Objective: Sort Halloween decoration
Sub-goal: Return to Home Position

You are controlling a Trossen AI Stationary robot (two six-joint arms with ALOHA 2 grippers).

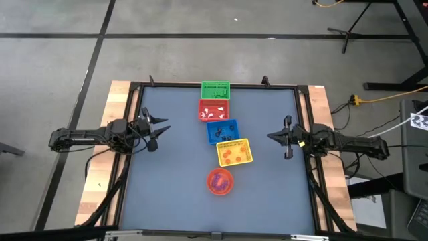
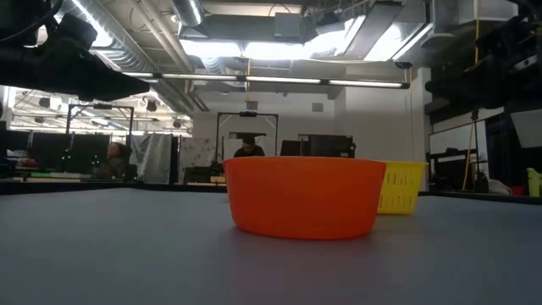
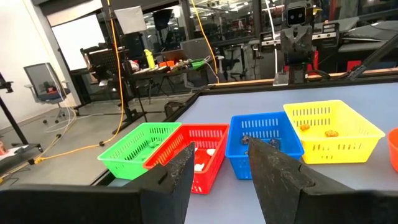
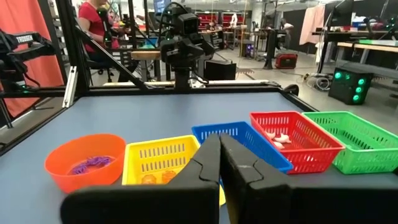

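Note:
Four square baskets stand in a row down the table's middle, with the Halloween decoration sorted in them. White trinkets lie in the red basket. Dark ones lie in the blue basket, and orange ones in the yellow basket. Purple trinkets lie in the round orange bowl. The green basket stands farthest back. My left gripper hangs open at the table's left side, level, holding nothing. My right gripper hangs shut at the right side, also holding nothing.
Wooden boards and a dark frame edge the grey table. Bare grey surface lies between each gripper and the basket row, and along the near edge. In the low view the orange bowl stands in front of the yellow basket. People sit in the room beyond.

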